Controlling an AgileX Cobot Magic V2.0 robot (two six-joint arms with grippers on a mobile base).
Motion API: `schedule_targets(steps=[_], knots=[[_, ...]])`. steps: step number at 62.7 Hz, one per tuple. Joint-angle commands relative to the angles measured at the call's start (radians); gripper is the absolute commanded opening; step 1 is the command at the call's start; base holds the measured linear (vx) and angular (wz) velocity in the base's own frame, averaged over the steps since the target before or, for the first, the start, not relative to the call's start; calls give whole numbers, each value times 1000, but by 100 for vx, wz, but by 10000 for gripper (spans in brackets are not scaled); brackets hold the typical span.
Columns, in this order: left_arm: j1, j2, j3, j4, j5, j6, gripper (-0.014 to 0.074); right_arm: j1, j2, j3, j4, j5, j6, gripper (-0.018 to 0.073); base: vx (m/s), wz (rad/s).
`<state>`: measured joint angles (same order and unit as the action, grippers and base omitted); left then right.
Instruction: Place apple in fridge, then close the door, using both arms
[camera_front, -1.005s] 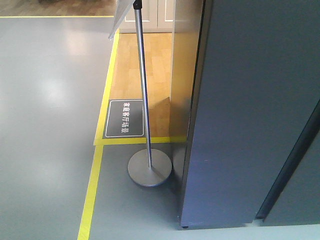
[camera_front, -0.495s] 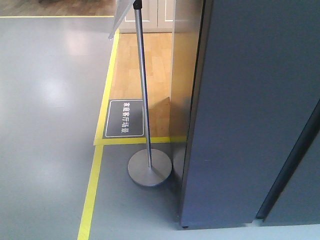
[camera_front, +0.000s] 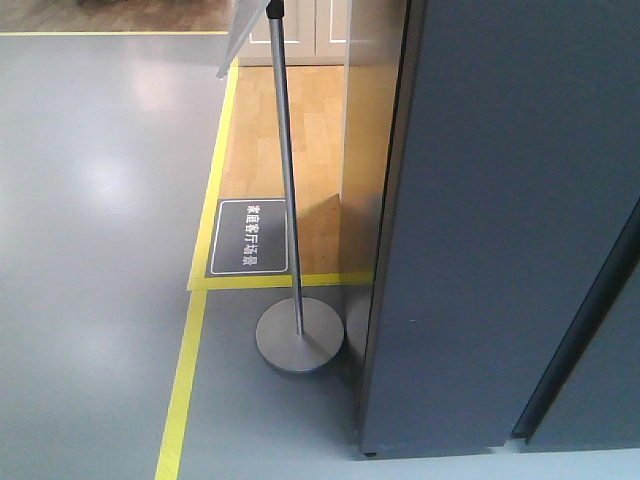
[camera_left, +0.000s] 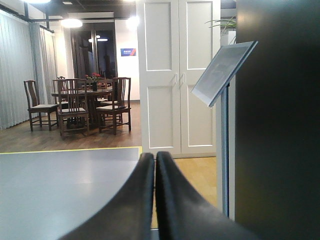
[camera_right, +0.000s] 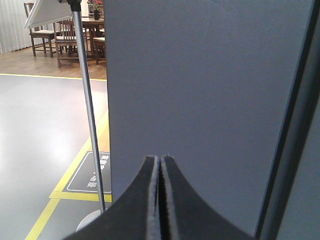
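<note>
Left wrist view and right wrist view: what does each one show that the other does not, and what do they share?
Only the left wrist view shows the white double doors and the shut left gripper. Only the right wrist view shows the floor sign and the shut right gripper. Both show the sign stand, the dining chairs and the dark fridge. No apple appears in either.

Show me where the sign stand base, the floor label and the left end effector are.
Stand base (camera_front: 299, 342), front view, on the round disc.
Floor label (camera_front: 249, 237), front view, centre of the plate.
Left end effector (camera_left: 155, 159), left wrist view, between the closed fingertips.
</note>
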<state>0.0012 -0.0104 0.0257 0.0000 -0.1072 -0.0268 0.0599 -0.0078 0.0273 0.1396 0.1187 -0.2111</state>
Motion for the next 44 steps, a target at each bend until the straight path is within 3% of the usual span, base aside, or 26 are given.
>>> schedule_targets(steps=[1, 7, 20, 44], knots=[[2, -16, 22, 0, -74, -9, -6, -1, -19, 16, -2, -91, -8, -3, 0, 0], [2, -16, 22, 0, -74, -9, -6, -1, -19, 16, -10, -107, 11, -3, 0, 0], [2, -16, 22, 0, -74, -9, -6, -1, -19, 16, -185, -170, 211, -3, 0, 0], [2, -16, 22, 0, -74, -9, -6, -1, -19, 16, -181, -191, 206, -3, 0, 0]])
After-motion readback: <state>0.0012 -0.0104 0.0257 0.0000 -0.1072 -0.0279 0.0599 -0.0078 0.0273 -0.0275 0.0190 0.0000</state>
